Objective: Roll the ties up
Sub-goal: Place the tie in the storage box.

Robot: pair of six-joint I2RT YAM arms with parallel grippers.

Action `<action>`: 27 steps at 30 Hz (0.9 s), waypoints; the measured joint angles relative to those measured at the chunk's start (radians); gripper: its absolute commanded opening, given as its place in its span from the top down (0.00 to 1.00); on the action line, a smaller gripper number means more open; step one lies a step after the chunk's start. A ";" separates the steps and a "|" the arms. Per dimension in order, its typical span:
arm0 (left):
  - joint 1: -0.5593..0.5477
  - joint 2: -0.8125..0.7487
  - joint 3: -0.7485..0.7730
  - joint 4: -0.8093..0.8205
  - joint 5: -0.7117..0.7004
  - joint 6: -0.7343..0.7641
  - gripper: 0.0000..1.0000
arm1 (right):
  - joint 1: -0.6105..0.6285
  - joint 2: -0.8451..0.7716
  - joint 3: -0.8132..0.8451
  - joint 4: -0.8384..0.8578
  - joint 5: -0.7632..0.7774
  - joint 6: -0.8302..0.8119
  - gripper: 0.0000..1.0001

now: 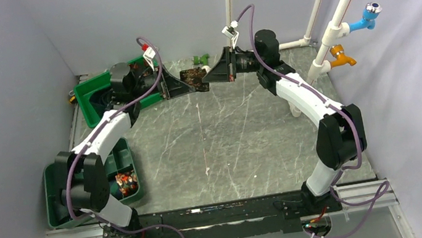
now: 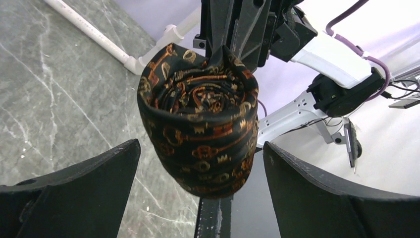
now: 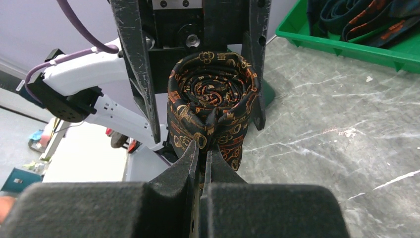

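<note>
A tie (image 1: 193,76), black with red-orange print, is wound into a tight roll and hangs in the air over the far middle of the table. My right gripper (image 3: 203,148) is shut on a fold at the rim of this roll (image 3: 213,96). My left gripper (image 2: 201,145) faces it from the other side, open wide, with the roll (image 2: 200,124) partly between its fingers (image 2: 84,193) and a gap on each side. Seen from above, the left gripper (image 1: 182,85) and right gripper (image 1: 214,73) meet at the roll. More ties (image 3: 356,17) lie in a green tray (image 3: 346,44).
One green tray (image 1: 90,98) stands at the back left under the left arm. Another green tray (image 1: 58,199) at the near left holds small colourful pieces (image 1: 125,182). White pipes (image 1: 333,33) with a blue tap (image 1: 368,16) and an orange tap (image 1: 343,57) rise at the back right.
</note>
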 measured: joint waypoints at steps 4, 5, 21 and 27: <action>-0.020 0.007 0.000 0.032 -0.007 -0.041 0.04 | 0.008 0.000 0.000 0.003 -0.010 0.003 1.00; -0.026 0.007 0.001 0.046 -0.008 -0.053 0.05 | 0.009 0.000 0.000 0.003 -0.011 0.004 1.00; -0.055 0.008 0.001 0.085 -0.043 -0.120 0.14 | 0.011 0.000 0.000 0.006 -0.021 0.018 1.00; -0.065 0.011 0.010 0.085 -0.060 -0.143 0.26 | 0.011 0.000 0.000 0.007 -0.022 0.022 1.00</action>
